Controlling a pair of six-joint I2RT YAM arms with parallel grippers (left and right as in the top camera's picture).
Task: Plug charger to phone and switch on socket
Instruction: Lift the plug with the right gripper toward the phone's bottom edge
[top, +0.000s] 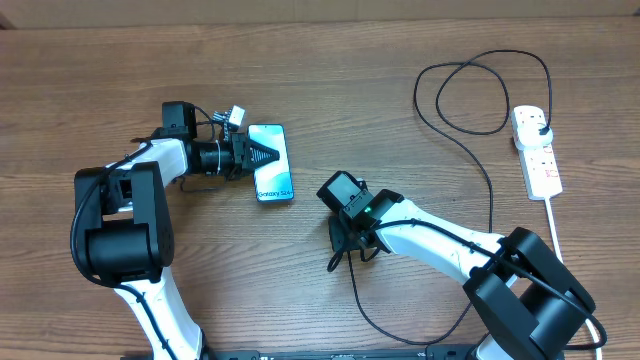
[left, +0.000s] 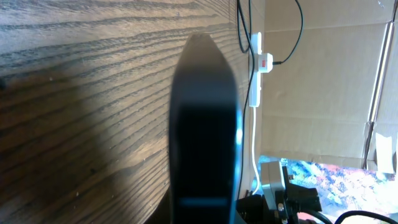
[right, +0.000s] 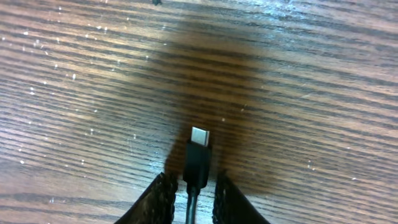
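The phone (top: 275, 178) lies left of centre with its cyan screen up. My left gripper (top: 272, 155) reaches over its left long edge as one closed wedge, shut on it. In the left wrist view the jaws and phone merge into a dark slab (left: 204, 124) with a cyan edge. My right gripper (top: 347, 243) is right of the phone, closing on the charger's connector (right: 199, 149), whose metal tip points out over bare wood. The charger cable (top: 490, 190) loops back to its black plug (top: 541, 124) in the white socket (top: 538, 160) at the far right.
The socket's thick white cord (top: 553, 225) runs toward the front edge. Slack charger cable loops over the table at back right (top: 470, 95) and front centre (top: 400, 335). A cardboard wall (left: 323, 93) stands behind the table.
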